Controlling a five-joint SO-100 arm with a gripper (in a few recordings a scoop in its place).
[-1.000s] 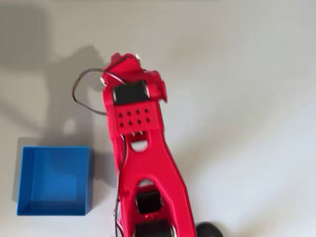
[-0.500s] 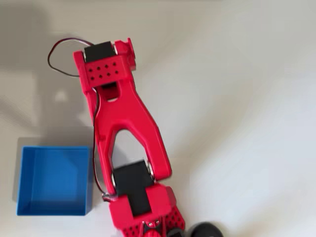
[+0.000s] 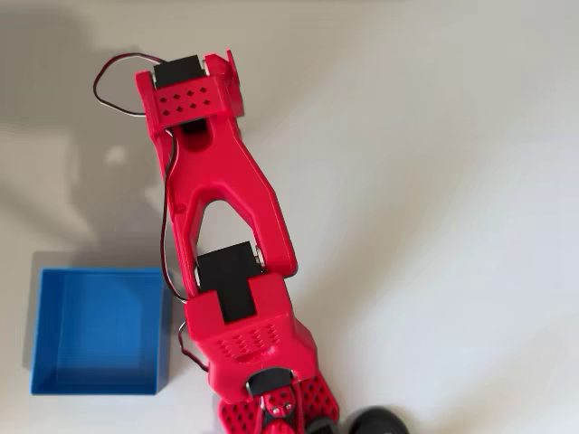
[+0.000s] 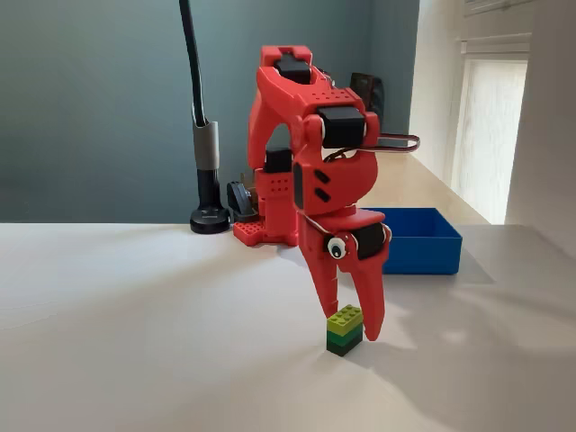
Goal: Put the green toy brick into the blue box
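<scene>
Red gripper (image 4: 354, 319) straddles the green toy brick (image 4: 345, 329) on the table; we judge it parted, seemingly not yet clamped. Grasping step: squeeze, lift, then carry to the blue box (image 3: 99, 330) behind it.

Home or office room: plain white bench (image 4: 135, 360), teal painted wall (image 4: 90, 99), curtained window (image 4: 490, 126), black gooseneck stand (image 4: 207, 180) behind.
</scene>
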